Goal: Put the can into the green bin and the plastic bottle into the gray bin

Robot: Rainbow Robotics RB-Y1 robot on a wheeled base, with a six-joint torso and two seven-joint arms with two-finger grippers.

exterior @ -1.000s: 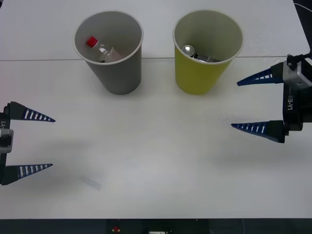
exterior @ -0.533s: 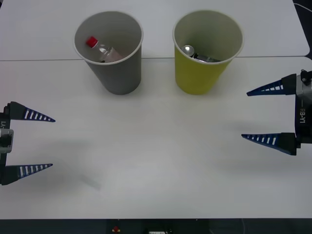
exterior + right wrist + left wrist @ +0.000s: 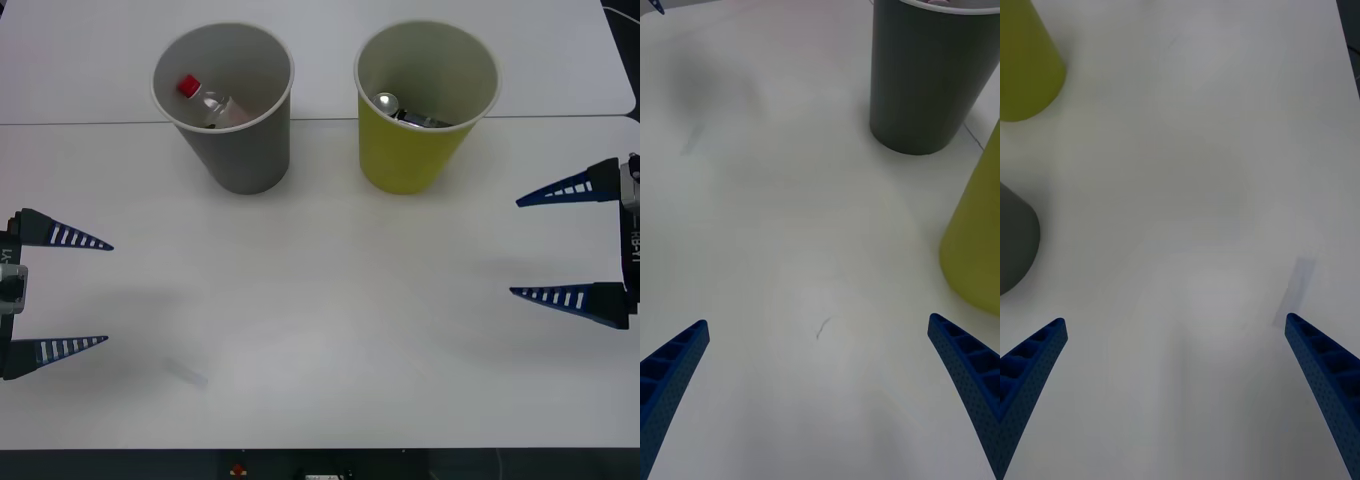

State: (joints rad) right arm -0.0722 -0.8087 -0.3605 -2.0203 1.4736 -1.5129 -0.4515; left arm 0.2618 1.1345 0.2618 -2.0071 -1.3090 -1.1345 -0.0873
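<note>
Right gripper [image 3: 567, 243] rightward; bottle [image 3: 207, 101] slanted

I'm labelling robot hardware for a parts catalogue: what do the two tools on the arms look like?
The left tool and the right tool each carry two long blue fingers that taper to a point, ribbed with pale slots along the side. Behind them are black and gray housings; the right one bears white lettering reading RB-Y1.

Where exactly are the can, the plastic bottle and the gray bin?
can [image 3: 387, 101], front view, on its shiny silver top inside the green bin.
plastic bottle [image 3: 188, 87], front view, on its red cap.
gray bin [image 3: 245, 155], front view, on its outer wall.
</note>
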